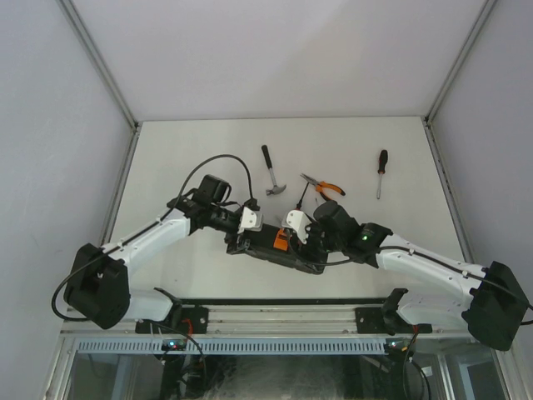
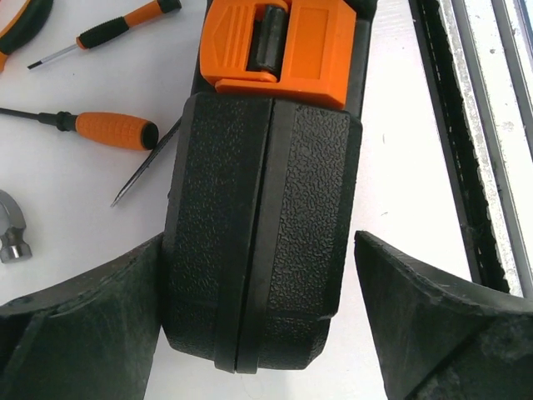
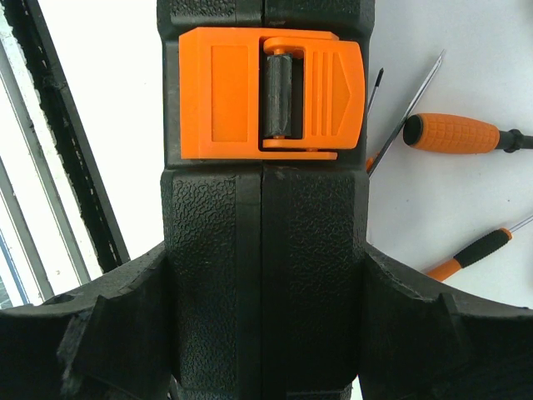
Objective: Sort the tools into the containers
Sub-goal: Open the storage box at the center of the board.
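My right gripper [image 3: 266,267] pinches the shut tool case [image 3: 216,233] below its orange latch [image 3: 225,92] — my left gripper [image 2: 258,242] straddles it, spread.

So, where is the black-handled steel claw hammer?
In the top view the hammer lies centrally, just left of the orange-handled pliers, beyond the black plastic case.

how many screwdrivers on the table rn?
5. One long black-handled screwdriver far right, alone. Four slim ones beside the case: orange-handled screwdriver, black-and-orange screwdriver, and two blades whose handles the case hides. More may be hidden there.
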Robot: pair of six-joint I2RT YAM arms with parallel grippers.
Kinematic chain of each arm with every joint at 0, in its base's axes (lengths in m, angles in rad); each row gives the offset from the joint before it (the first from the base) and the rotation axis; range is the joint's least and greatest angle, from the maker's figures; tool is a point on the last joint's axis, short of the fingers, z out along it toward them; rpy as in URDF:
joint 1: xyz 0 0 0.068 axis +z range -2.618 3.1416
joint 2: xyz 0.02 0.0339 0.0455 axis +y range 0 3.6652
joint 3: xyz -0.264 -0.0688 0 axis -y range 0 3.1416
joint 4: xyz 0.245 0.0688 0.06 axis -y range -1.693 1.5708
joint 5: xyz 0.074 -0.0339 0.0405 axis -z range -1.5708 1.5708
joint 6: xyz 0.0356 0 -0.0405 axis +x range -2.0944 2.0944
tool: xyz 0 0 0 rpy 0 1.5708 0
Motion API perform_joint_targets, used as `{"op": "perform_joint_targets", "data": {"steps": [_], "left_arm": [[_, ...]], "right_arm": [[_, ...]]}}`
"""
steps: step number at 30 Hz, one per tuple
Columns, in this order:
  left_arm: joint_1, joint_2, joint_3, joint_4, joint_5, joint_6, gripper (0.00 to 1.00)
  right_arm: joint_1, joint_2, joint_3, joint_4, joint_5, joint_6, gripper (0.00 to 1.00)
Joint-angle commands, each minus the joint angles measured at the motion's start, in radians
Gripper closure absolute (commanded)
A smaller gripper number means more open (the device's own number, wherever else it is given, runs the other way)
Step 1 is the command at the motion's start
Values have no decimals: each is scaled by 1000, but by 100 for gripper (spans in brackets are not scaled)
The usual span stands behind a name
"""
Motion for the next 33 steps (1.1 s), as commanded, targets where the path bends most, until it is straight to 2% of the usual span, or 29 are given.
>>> {"op": "perform_joint_targets", "data": {"steps": [1, 6, 12, 15, 16, 17, 18, 21, 25, 33], "left_arm": [[-5, 7, -17, 51, 11, 5, 13], [-5, -6, -35, 99, 13, 3, 35], [-5, -14, -42, 141, 52, -28, 65], [-5, 3, -21, 101, 61, 1, 75], [-5, 8, -14, 88, 63, 14, 81], [-5, 10, -12, 83, 64, 18, 93], [-6, 12, -10, 79, 63, 27, 99], [-5, 18, -5, 88, 59, 19, 100], [-6, 23, 5, 89, 57, 15, 100], [-6, 39, 48, 30, 20, 38, 100]], "right_arm": [[0, -16, 35, 60, -30, -7, 56], [0, -25, 34, 69, -43, -15, 53], [-2, -41, 34, 81, -39, -13, 30], [-3, -70, 32, 89, -19, 0, 23], [-3, -84, 31, 94, -12, 3, 21], [-3, -98, 27, 100, -7, 5, 15], [-3, -112, 24, 108, 1, 12, 11], [-6, -160, 11, 135, 16, 23, 7], [-7, -214, -10, 207, 17, 74, 8], [-17, -198, -11, 324, 13, 348, 13]]}}
